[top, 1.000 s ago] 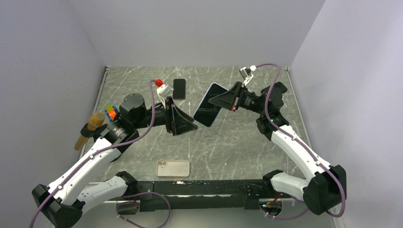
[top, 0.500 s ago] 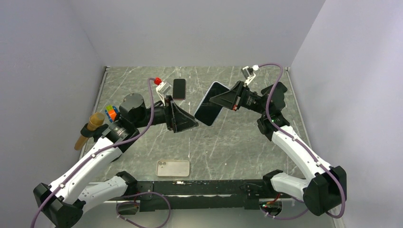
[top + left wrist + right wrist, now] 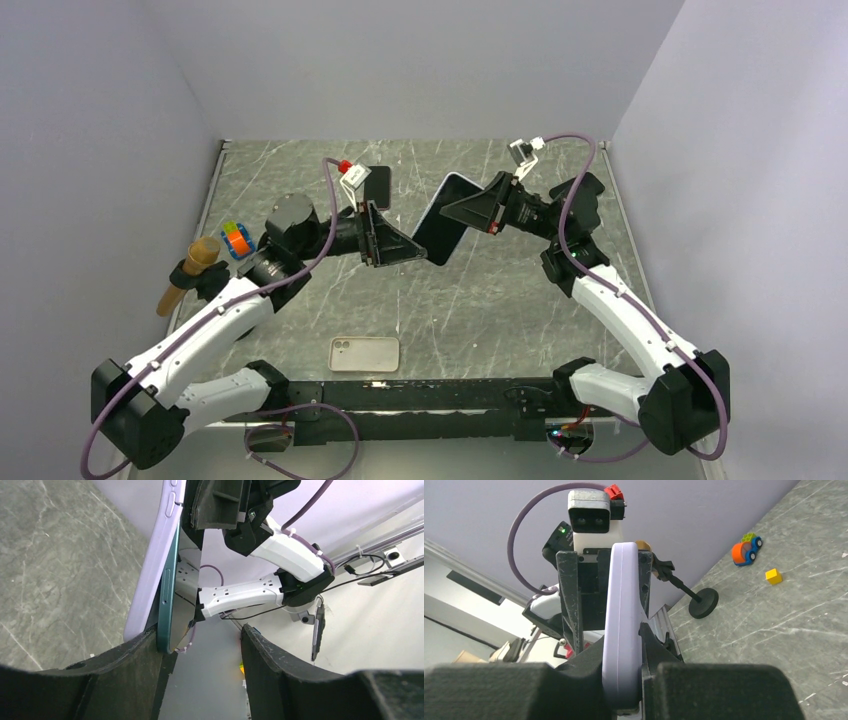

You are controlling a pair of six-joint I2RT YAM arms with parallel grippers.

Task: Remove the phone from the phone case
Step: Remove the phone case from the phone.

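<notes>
My right fingers [image 3: 475, 207] are clenched on the soft lilac phone case [image 3: 621, 630], aloft over mid-counter [image 3: 500, 300], with the glossy teal-edged phone [image 3: 165, 605] inside. My left fingers [image 3: 395, 248], released, straddle its 7 o'clock corner; next I'd pinch that phone edge and peel it free

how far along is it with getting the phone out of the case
Done: the cased phone is off the table, clamped in the right gripper. In hand: the left gripper stands open around its lower end, where the teal phone edge seems to part from the lavender case. Left: pulling the phone fully free.
</notes>
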